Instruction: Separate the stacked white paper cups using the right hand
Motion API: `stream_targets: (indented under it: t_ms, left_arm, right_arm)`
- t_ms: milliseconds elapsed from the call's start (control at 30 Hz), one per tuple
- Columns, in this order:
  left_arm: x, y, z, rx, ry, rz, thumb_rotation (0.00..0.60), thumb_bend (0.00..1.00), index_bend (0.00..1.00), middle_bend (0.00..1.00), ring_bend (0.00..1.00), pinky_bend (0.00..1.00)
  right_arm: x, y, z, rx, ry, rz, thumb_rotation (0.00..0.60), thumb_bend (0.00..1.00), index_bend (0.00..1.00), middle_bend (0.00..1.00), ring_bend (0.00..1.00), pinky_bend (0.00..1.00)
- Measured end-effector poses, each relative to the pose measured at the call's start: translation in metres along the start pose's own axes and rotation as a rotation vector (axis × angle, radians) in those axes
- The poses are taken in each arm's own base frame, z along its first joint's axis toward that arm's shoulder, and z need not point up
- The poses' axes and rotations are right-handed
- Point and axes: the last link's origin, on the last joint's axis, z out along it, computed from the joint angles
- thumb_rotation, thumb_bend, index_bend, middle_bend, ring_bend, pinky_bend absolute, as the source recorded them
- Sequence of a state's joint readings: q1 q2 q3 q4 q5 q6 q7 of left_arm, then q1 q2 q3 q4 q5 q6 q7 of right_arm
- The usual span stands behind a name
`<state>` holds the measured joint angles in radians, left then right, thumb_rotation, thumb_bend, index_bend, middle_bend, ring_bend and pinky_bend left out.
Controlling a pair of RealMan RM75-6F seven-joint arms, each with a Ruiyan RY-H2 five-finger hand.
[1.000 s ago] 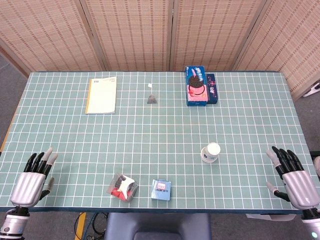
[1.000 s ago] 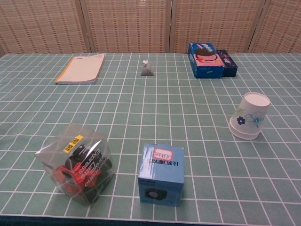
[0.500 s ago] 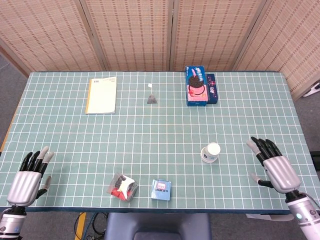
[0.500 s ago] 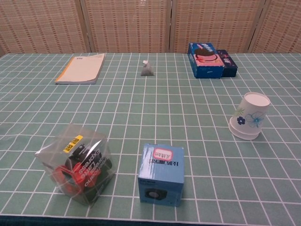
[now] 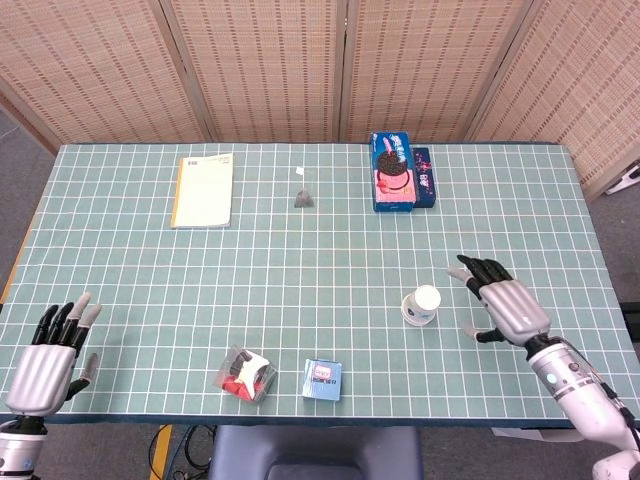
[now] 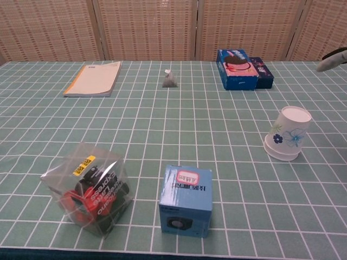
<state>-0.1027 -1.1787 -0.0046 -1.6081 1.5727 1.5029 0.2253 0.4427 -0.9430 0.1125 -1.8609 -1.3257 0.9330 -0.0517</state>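
The stacked white paper cups (image 5: 422, 305) stand upside down, a little tilted, on the green gridded table; blue flowers show on their side (image 6: 288, 133). My right hand (image 5: 505, 305) hovers just right of the cups, fingers spread, holding nothing and not touching them. In the chest view only one fingertip (image 6: 332, 59) of it shows at the right edge. My left hand (image 5: 48, 356) hovers near the table's front left corner, fingers apart and empty.
A clear box with a red item (image 5: 245, 374) and a small blue box (image 5: 321, 379) sit at the front edge. Farther back lie a notebook (image 5: 203, 189), a small grey pouch (image 5: 304, 198) and blue snack boxes (image 5: 400, 171).
My right hand has moved left and forward from the table's right front edge to just beside the cups. The left hand has barely moved. The cups have not moved.
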Motion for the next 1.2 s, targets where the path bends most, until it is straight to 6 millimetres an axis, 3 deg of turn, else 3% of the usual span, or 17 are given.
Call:
stream_targets:
  t_ms: [367, 1200]
  left_arm:
    - [0.003, 0.001, -0.004, -0.005, 0.013, -0.004, 0.600, 0.50, 0.00, 0.00, 0.00, 0.00]
    - [0.005, 0.000, -0.005, -0.009, 0.020, -0.011, 0.600, 0.50, 0.00, 0.00, 0.00, 0.00]
  right_arm:
    - [-0.010, -0.011, 0.023, 0.009, -0.023, -0.001, 0.600, 0.24, 0.12, 0.00, 0.00, 0.00]
    - [-0.028, -0.011, 0.042, 0.007, -0.048, 0.009, 0.600, 0.25, 0.16, 0.00, 0.00, 0.00]
